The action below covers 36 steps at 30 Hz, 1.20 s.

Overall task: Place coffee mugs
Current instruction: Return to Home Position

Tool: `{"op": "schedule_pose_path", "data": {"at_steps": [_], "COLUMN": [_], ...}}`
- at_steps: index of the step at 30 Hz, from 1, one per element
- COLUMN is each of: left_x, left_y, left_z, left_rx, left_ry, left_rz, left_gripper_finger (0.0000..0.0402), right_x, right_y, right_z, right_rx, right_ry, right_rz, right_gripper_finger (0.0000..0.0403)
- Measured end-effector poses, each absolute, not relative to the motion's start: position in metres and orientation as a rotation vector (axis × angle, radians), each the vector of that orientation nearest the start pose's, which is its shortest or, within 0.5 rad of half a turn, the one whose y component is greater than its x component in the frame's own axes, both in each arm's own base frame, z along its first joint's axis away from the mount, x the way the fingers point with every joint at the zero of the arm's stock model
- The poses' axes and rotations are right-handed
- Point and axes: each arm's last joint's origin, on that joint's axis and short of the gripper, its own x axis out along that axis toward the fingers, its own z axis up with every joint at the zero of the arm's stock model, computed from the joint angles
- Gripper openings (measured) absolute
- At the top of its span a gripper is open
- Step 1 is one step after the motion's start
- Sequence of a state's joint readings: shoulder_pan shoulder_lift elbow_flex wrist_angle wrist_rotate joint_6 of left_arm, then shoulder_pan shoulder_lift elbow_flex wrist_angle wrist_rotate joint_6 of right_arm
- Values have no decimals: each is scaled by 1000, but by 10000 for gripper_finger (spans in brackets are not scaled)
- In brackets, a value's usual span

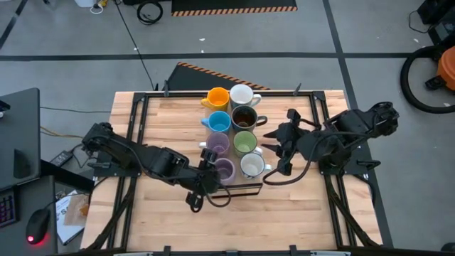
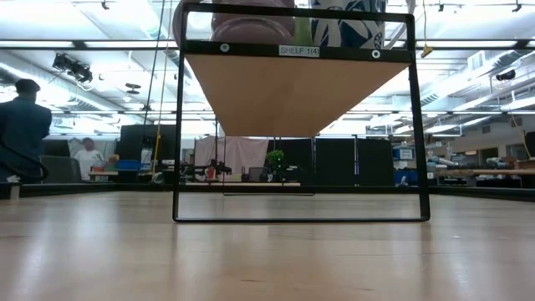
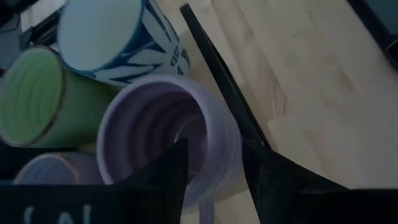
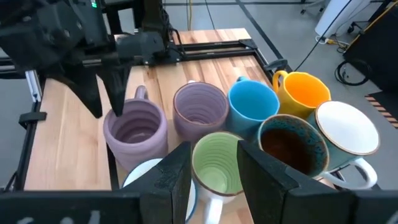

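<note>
Seen from above, my left arm reaches in low from the left with the elbow bent. My left gripper [image 3: 214, 155] stands at the near left corner of the shelf [image 2: 292, 92], fingers spread apart and gripping nothing, with the ribbed near lavender mug [image 3: 168, 118] just in front of them. My right gripper [image 4: 212, 149], also parted and empty, hangs just right of the green mug [image 4: 214, 165]. Only the table-level camera shows the shelf's pale wooden underside in its thin black frame. All eight glazed coffee mugs [image 1: 244, 142] stand on the shelf in two rows.
</note>
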<state>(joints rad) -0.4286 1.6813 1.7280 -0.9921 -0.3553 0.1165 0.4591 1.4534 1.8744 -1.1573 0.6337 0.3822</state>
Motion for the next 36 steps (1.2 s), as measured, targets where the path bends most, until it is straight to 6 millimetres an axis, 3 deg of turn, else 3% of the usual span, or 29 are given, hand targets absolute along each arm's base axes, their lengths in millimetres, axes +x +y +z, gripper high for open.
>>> {"op": "schedule_pose_path", "data": {"at_steps": [7,11,19,28,36], "left_x": [305,290,239,177,144], "left_y": [-125,-112,-75,-41,-20], "left_z": [382,404,438,433,415], "left_rx": [455,362,167,-11,-102], "left_ry": [806,722,446,204,58], "left_rz": [-68,-20,9,81,152], "left_gripper_finger": [158,158,140,122,117], "right_x": [221,209,186,161,136], "right_y": [90,84,73,60,48], "right_z": [470,479,495,489,469], "right_rx": [25,76,101,147,234], "right_ry": [543,506,431,346,219], "right_rz": [-274,-256,-230,-209,-190], "right_gripper_finger": [135,135,135,135,135]}}
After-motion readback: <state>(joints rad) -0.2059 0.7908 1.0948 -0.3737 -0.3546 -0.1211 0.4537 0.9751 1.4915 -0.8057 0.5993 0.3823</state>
